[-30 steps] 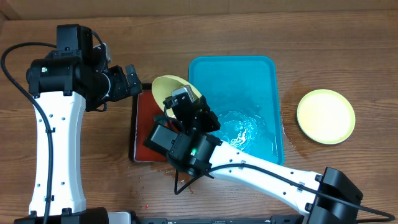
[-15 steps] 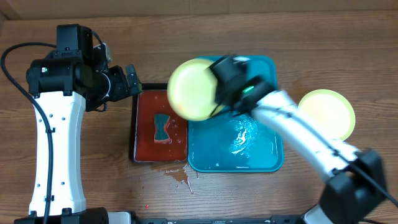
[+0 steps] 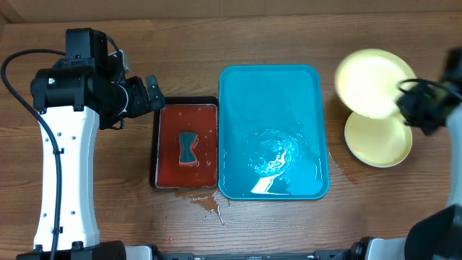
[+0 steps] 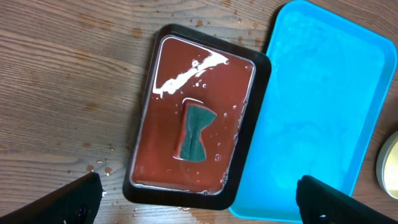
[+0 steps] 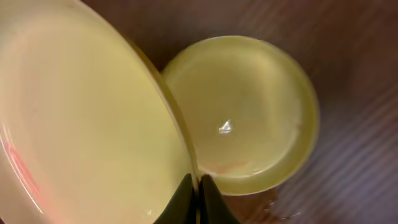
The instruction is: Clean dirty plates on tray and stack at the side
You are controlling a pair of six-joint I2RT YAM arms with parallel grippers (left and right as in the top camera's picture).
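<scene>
I count 2 yellow-green plates, 1 turquoise tray (image 3: 271, 90) and 1 black tray (image 3: 159, 144). My right claw (image 5: 198, 198) pinches the rim of the tilted plate (image 3: 367, 79), which partly hides the second plate (image 3: 381, 148) lying on the table (image 3: 289, 231) right of the turquoise tray. My left claw (image 4: 199, 202) gapes wide above the black tray.

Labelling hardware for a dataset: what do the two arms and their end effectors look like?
Left arm: white links, black joints, small dark dots, a looping black cable. Right arm: blurred, black wrist. Left end effector and right end effector: black fingers.
</scene>
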